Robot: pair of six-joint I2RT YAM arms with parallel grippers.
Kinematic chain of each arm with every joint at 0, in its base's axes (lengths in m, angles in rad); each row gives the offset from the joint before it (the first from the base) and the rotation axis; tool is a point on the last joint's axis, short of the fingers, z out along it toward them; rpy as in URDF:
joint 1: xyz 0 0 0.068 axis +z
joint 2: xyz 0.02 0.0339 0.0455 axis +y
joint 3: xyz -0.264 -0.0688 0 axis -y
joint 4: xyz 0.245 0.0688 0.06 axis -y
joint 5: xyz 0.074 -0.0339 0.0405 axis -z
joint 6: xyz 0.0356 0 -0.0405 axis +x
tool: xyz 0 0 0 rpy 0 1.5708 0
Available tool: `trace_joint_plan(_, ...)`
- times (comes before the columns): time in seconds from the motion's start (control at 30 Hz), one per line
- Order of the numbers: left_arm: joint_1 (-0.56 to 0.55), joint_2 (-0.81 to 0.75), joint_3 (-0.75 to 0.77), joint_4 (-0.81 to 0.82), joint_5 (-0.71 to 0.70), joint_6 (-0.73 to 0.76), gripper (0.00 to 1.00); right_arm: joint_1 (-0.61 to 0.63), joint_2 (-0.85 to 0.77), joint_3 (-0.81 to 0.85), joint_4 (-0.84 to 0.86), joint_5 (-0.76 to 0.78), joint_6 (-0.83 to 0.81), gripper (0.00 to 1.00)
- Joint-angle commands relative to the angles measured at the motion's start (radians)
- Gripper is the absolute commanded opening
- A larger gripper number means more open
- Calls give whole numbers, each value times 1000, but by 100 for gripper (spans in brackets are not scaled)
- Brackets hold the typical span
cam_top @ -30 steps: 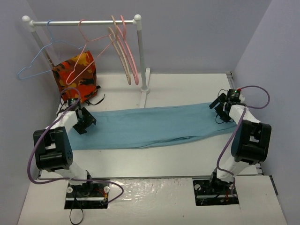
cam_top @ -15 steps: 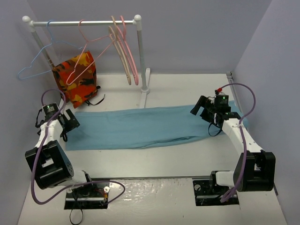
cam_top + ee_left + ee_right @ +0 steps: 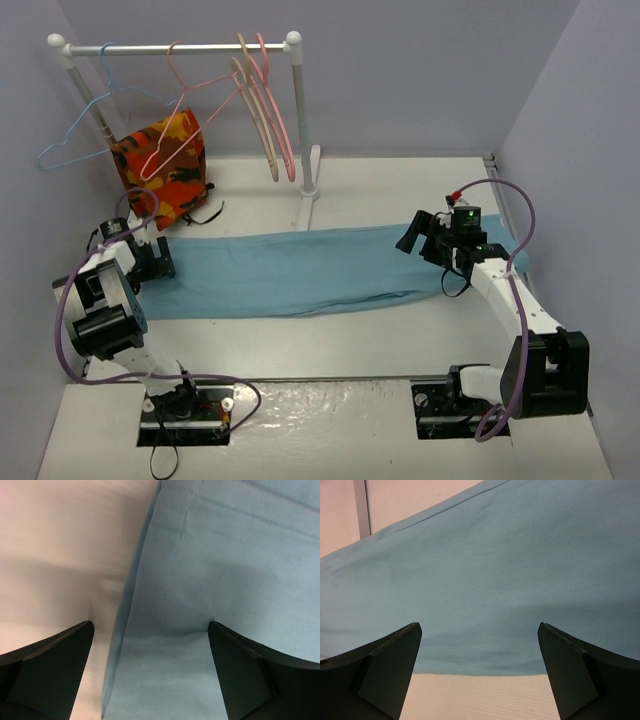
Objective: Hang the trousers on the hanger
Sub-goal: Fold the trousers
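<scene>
The light blue-teal trousers point(image 3: 310, 270) lie flat and stretched out across the table. The salmon-pink wire hanger point(image 3: 187, 92) hangs on the rail at the back left. My left gripper point(image 3: 158, 263) is open and low over the trousers' left end. In the left wrist view the gripper point(image 3: 150, 623) straddles the trousers' hemmed edge point(image 3: 225, 555), with bare table under the left finger. My right gripper point(image 3: 412, 236) is open over the right part of the trousers. In the right wrist view the gripper point(image 3: 479, 625) has the trousers point(image 3: 495, 570) and their near edge between its fingers.
A white clothes rack point(image 3: 298, 120) stands at the back. It also carries a thin blue wire hanger point(image 3: 68, 140) and thicker pink and beige hangers point(image 3: 272, 125). An orange, red and yellow patterned cloth point(image 3: 162, 160) sits under the rail, just behind the left gripper.
The right gripper has moved left from the trousers' right end to over the fabric. The left arm has swung out left and come back to the trousers' left edge. The trousers lie as before.
</scene>
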Motion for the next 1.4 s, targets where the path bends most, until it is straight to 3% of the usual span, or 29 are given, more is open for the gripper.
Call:
trace_joint_plan(0.0,-8,69,43,-10,87,54,97,2,-39,5,27,-20,-14,100)
trace_joint_plan(0.1,-21,68,48,-20,133,56,87,2,-36,8,25,-9,-14,100)
trace_joint_plan(0.3,-24,51,33,-14,217,58,53,2,-25,17,24,-3,-10,100)
trace_joint_plan(0.47,-24,61,34,-17,278,59,5,1,-27,21,21,3,-10,100)
trace_joint_plan(0.5,-24,56,32,-18,287,56,1,1,-28,22,20,5,-9,100)
trace_joint_plan(0.63,-25,11,25,-38,298,7,0,1,-32,20,17,16,-4,100)
trace_joint_plan(0.8,-24,-200,-73,-42,198,-192,0,1,-27,30,11,20,19,100)
trace_joint_plan(0.9,-20,-321,-55,-127,140,-258,0,1,-17,45,4,18,25,100)
trace_joint_plan(1.1,-19,-475,124,-426,-64,-400,0,3,15,112,-48,44,11,100)
trace_joint_plan(1.37,-3,-468,515,-594,-378,-345,0,4,29,195,-144,59,-4,100)
